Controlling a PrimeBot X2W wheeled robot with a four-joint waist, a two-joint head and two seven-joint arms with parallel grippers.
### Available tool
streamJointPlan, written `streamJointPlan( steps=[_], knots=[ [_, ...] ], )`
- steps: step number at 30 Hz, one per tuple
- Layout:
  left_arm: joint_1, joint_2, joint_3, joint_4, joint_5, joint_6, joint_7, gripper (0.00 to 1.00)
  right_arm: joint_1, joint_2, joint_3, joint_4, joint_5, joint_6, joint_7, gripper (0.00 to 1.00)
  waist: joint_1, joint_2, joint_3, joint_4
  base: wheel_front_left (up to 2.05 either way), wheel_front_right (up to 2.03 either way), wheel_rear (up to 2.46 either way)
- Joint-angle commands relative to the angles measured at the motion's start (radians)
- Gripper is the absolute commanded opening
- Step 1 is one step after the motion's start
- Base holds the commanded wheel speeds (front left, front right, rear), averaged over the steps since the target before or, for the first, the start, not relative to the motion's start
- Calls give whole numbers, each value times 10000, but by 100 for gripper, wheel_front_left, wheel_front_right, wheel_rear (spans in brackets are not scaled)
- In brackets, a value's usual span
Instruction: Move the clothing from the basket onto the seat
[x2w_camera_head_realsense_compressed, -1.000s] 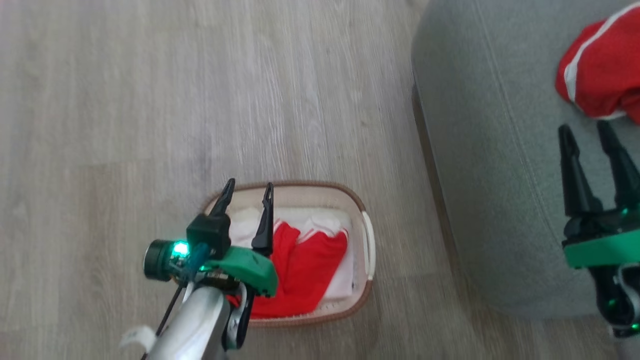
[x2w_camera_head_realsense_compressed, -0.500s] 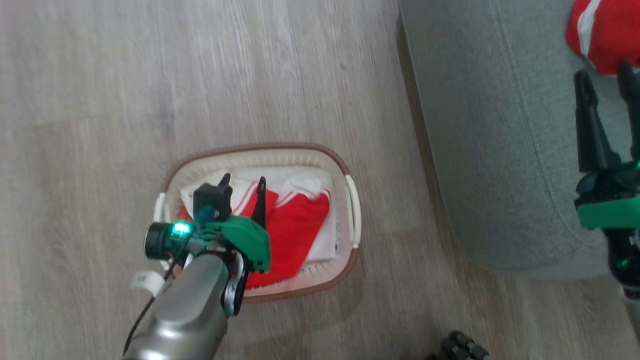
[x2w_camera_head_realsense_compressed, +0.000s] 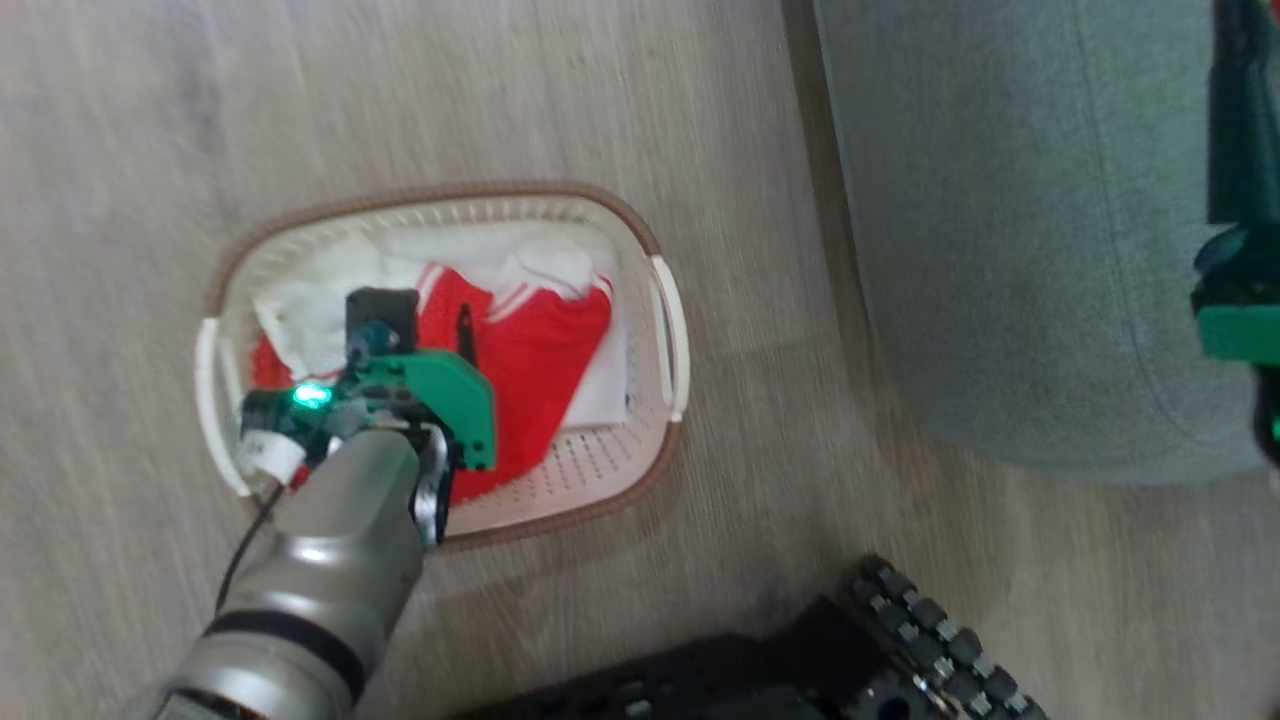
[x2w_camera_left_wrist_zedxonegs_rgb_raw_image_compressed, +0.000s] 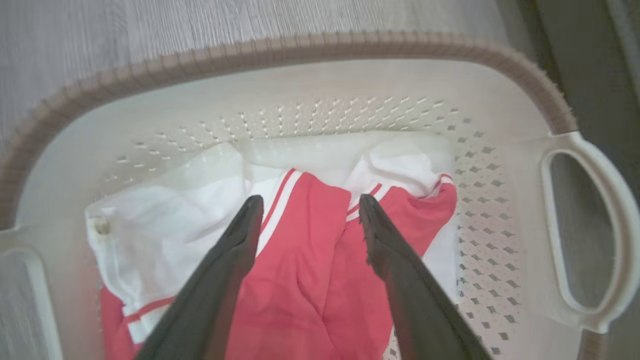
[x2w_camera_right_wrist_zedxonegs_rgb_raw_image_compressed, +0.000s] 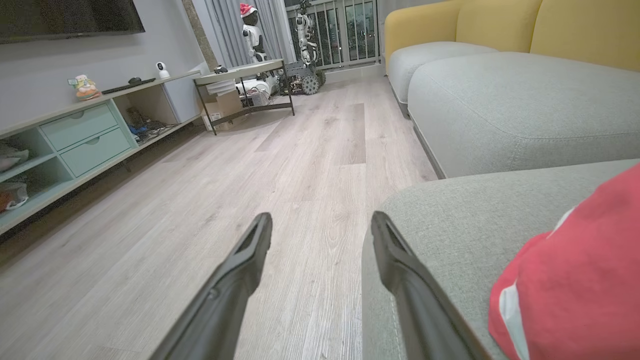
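— How do your grippers stand?

— My left gripper (x2w_camera_left_wrist_zedxonegs_rgb_raw_image_compressed: 310, 200) is spread wide with nothing between its fingers. It points down into the basket (x2w_camera_left_wrist_zedxonegs_rgb_raw_image_compressed: 300, 47), tips over a fold of the clothing (x2w_camera_left_wrist_zedxonegs_rgb_raw_image_compressed: 305, 260) (whether they touch the fabric I cannot tell).

— And the clothing itself?

— Red jersey with white stripes and white parts, crumpled on the basket's bottom. The basket stands on the wood floor (x2w_camera_head_realsense_compressed: 400, 90), near the seat (x2w_camera_head_realsense_compressed: 1000, 250).

— The other arm?

— My right gripper (x2w_camera_right_wrist_zedxonegs_rgb_raw_image_compressed: 321, 220) is wide open too, and empty. It is at the seat's rounded corner, held level, touching neither the floor nor the grey cushion. A red garment (x2w_camera_right_wrist_zedxonegs_rgb_raw_image_compressed: 575, 280) with a white stripe lies on the seat, near that gripper.
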Motion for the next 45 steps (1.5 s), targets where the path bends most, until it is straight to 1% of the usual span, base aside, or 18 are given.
streamJointPlan(
  steps=[1, 4, 9, 14, 18, 23, 25, 26, 27, 28, 29, 37, 45],
  knots=[
    [-130, 32, 79, 82, -145, 104, 58, 100, 114, -218, 25, -390, 109, -2, -65, 100, -3, 1, 697, -347, 0, 0, 0],
    [-485, 32, -81, 572, -456, 145, 442, 100, -108, -184, -4, -568, 132, -2, -65, 100, -3, 1, 1121, -502, 0, 0, 0],
    [-960, 32, -210, 1046, -888, 277, 690, 100, -321, -111, -96, -661, 177, -2, -65, 100, -3, 1, 1720, -693, 0, 0, 0],
    [-1353, 32, -291, 1451, -1140, 560, 973, 100, -519, 16, -50, -712, 226, -2, -65, 100, -3, 1, 2294, -890, 0, 0, 0],
    [-1603, 32, -373, 1700, -1186, 899, 1344, 100, -663, 111, -14, -692, 241, -2, -65, 100, -3, 1, 2603, -1006, 0, 0, 0],
    [-1688, 34, -653, 1864, -1106, 953, 2503, 100, -752, 189, 28, -639, 265, -2, -65, 100, -3, 1, 2787, -1081, 0, 0, 0],
    [-1747, 54, -759, 1881, -1022, 950, 2509, 100, -767, 202, 22, -621, 269, -2, -65, 100, -3, 1, 2819, -1083, 0, 0, 0],
    [-1773, 58, -785, 1887, -1001, 950, 2447, 73, -769, 206, 9, -610, 269, -2, -65, 100, -3, 1, 2824, -1073, 0, 0, 0],
    [-1787, 58, -792, 1892, -1005, 939, 2415, 36, -769, 209, -3, -599, 267, -2, -65, 100, -3, 1, 2821, -1061, 0, 0, 0],
    [-1797, 57, -797, 1896, -1015, 923, 2401, 10, -766, 211, -9, -583, 265, -2, -65, 100, -3, 1, 2809, -1047, 0, 0, 0],
    [-1803, 56, -806, 1900, -1023, 905, 2394, 0, -763, 212, -8, -567, 263, -2, -65, 100, -3, 1, 2791, -1033, 0, 0, 0],
    [-1544, 38, -915, 1898, -1200, 702, 2135, 0, -651, 128, 41, -437, 197, -2, -65, 100, -3, 1, 2207, -826, 0, 0, 0],
    [-851, 34, -1261, 1341, -1528, 315, 1557, 0, -286, 47, 104, -196, 129, -2, -65, 100, -3, 1, 1025, -590, 0, 0, 0]
  ],
)
